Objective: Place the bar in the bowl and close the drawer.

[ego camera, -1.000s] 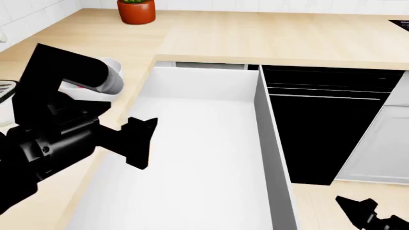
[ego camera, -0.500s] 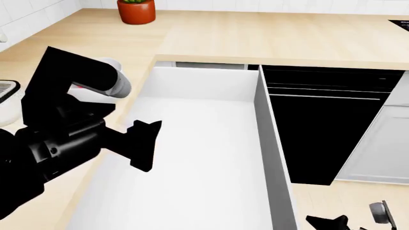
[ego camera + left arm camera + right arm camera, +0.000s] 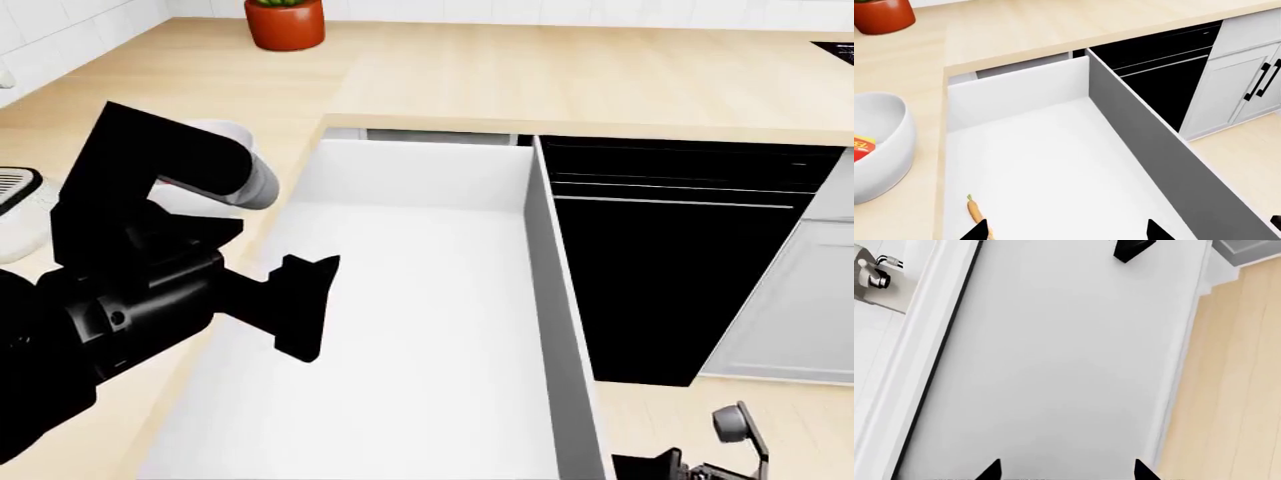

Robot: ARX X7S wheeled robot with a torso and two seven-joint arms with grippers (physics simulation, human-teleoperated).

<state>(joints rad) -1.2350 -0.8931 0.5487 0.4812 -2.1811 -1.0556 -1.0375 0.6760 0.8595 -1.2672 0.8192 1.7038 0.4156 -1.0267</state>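
- The large white drawer (image 3: 414, 320) with a plain white inside stands pulled out from under the pale wooden counter (image 3: 561, 80), its grey right wall beside the black oven front (image 3: 694, 260).
- The left gripper (image 3: 300, 305), black, hangs over the left part of the drawer. Its arm reaches in from the near left, the forearm bent across the counter edge. In the left wrist view its two fingertips (image 3: 977, 231) stand well apart with nothing between them, so it is spread open.
- The small red packet with a yellow edge, the bar (image 3: 862, 147), lies inside the round glossy white bowl (image 3: 884, 150), which sits on the counter just left of the drawer.
- A thin orange sliver (image 3: 975, 212) lies on the drawer floor near its left wall.
- The right gripper (image 3: 1064, 471) is low at the near right, close to the drawer's near right corner; its two black tips are parted and hold nothing.
- A terracotta-red plant pot (image 3: 284, 22) stands at the far left of the counter.
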